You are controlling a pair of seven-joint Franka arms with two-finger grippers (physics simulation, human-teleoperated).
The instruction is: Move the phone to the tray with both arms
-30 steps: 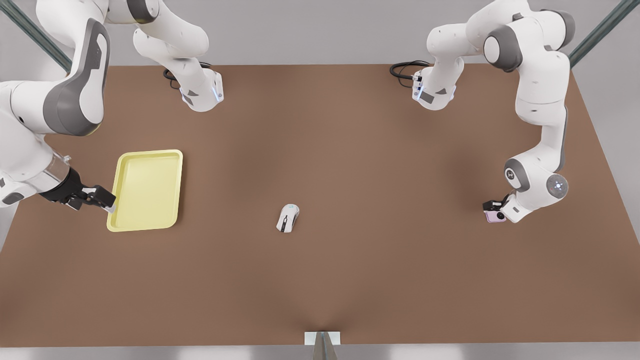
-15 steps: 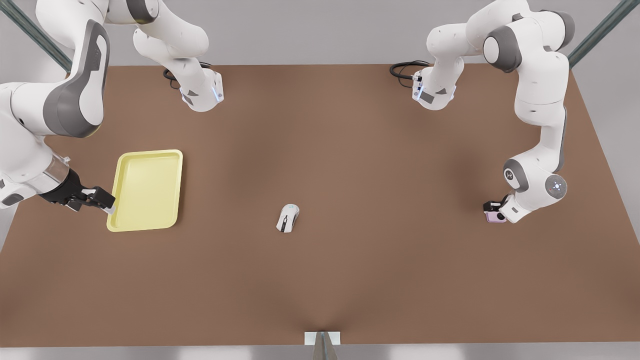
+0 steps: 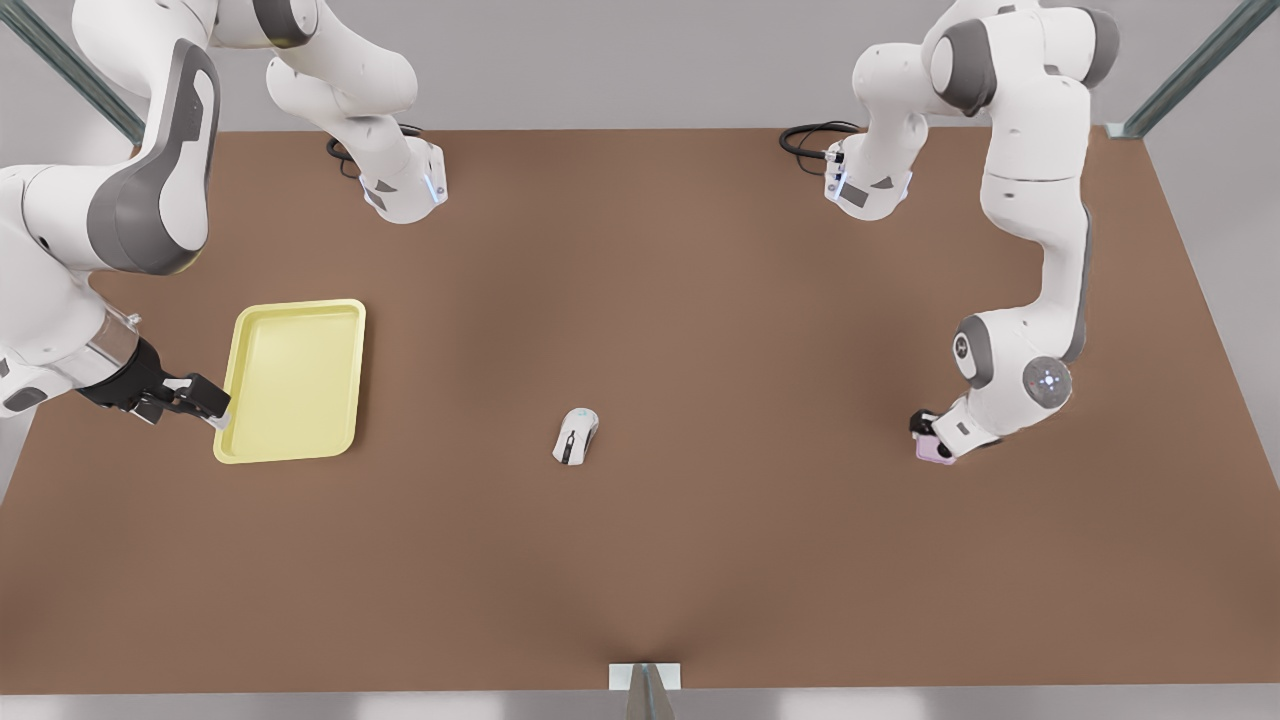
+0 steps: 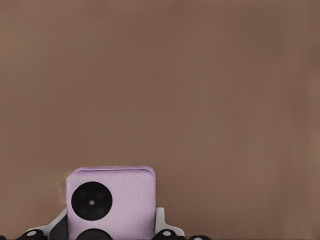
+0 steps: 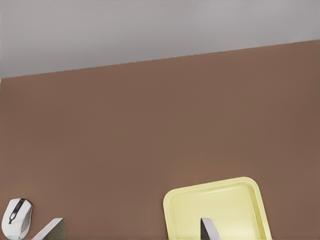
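Front view puts the phone at the far right of the table, clamped in the left gripper; the tray lies at the far left, with the right gripper open at the rim of its near long side. What the coming move turns on is the wide span between the two: the tray lies well apart from the phone, straight across the table toward the front view's left, and the computer mouse sits between them, roughly on the line a direct crossing would take. The tray's long axis runs from the front edge of the table toward the back, so the phone would arrive over one of its long sides. The left arm alone is near the phone; the right arm alone is near the tray; a meeting near the middle looks the likely plan, with either the phone carried over the mouse or the tray drawn toward the centre.

Left wrist view shows what the front view hides under the wrist: the phone with its black camera circles facing the lens, gripped by its lower part, with bare table beyond it. Right wrist view shows the tray with one fingertip inside the rim and the other outside, and the mouse off to one side.
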